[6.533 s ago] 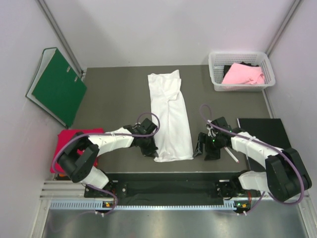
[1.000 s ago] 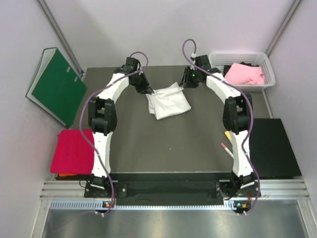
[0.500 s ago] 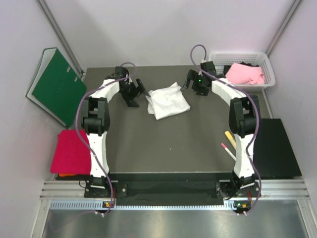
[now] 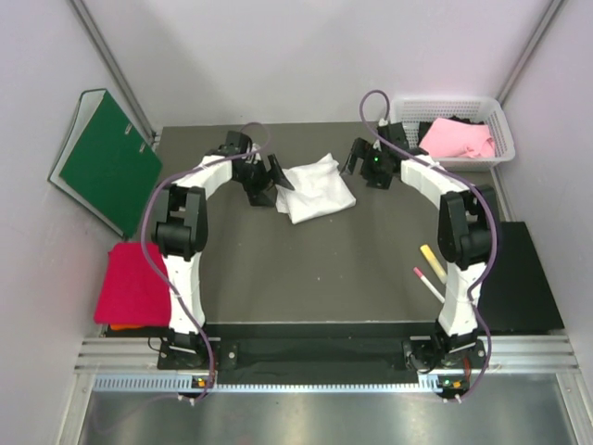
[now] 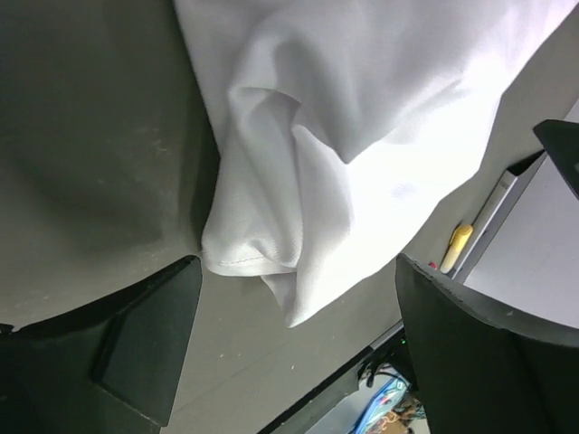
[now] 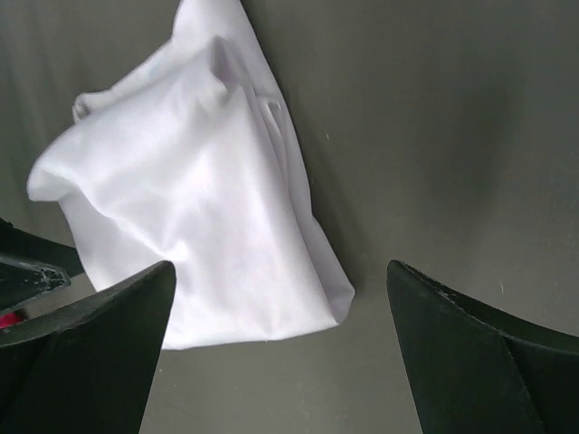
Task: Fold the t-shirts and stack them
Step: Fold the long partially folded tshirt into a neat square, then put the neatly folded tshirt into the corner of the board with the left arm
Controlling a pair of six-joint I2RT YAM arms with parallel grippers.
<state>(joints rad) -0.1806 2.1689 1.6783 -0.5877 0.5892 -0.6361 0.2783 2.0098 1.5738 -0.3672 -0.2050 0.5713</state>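
Note:
The white t-shirt (image 4: pixel 315 188) lies folded into a rumpled square at the far middle of the table. My left gripper (image 4: pixel 271 185) stands open at its left edge. In the left wrist view the white t-shirt's (image 5: pixel 362 108) corner droops between the spread fingers of that gripper (image 5: pixel 298 264), ungripped. My right gripper (image 4: pixel 357 165) stands open just right of the shirt. In the right wrist view this gripper (image 6: pixel 279 268) hovers over the white t-shirt (image 6: pixel 199 208). A crimson-red t-shirt (image 4: pixel 134 283) lies folded at the near left over a thin orange edge (image 4: pixel 125 326). A light pink t-shirt (image 4: pixel 454 137) fills the basket.
A white basket (image 4: pixel 400 139) stands at the far right corner. A green binder (image 4: pixel 107 158) leans on the left wall. A black board (image 4: pixel 514 278) lies at the right, with a yellow marker (image 4: pixel 433 257) and a pink pen (image 4: pixel 426 283) beside it.
The long white shirt is now folded up at the far middle. In the last second both grippers opened, let go of it and drew back; the left has since moved back to its edge.

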